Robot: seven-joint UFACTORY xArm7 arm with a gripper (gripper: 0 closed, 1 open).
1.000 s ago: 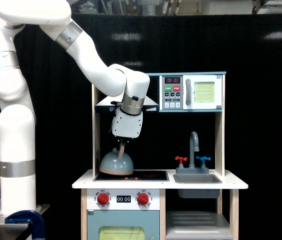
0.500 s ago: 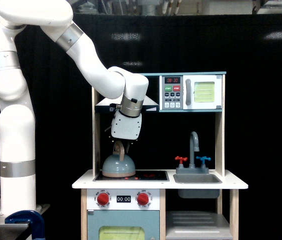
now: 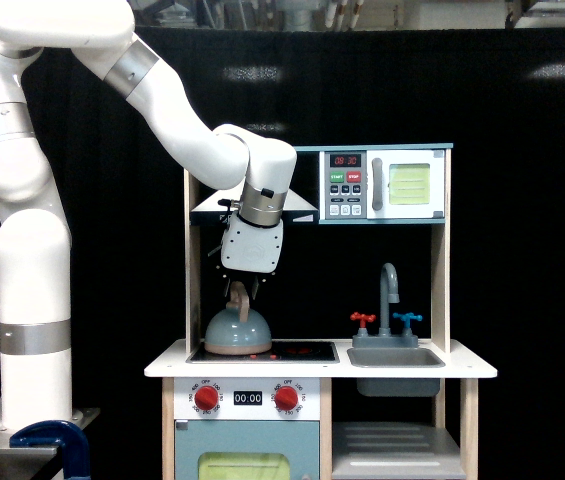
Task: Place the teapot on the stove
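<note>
Exterior view: I count one teapot (image 3: 236,331) sitting upright on the one stove (image 3: 297,351), directly below my hand (image 3: 239,290). Hand sits at its handle; grip unclear. Two red knobs (image 3: 206,398) lower down.

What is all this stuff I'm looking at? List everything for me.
Squat grey-blue toy teapot with tan arched handle: one, sitting on the stove.
Flat glossy black toy stove with red burner marks: one, on the white counter, the exterior view's left half.
Grey sink basin: one, in the counter, the exterior view's right.
Grey faucet: one, behind the sink, with one red tap and one blue tap.
Toy microwave: one, white and blue, top shelf.
Red knobs: two, below the stove, either side of a small timer display.
Black curtain: one, backdrop.
Blue clamp: one, at the arm's base.
White robot arm: one, reaching from the exterior view's left.
Gripper: one, white, at the teapot's handle; jaw state unclear.
</note>
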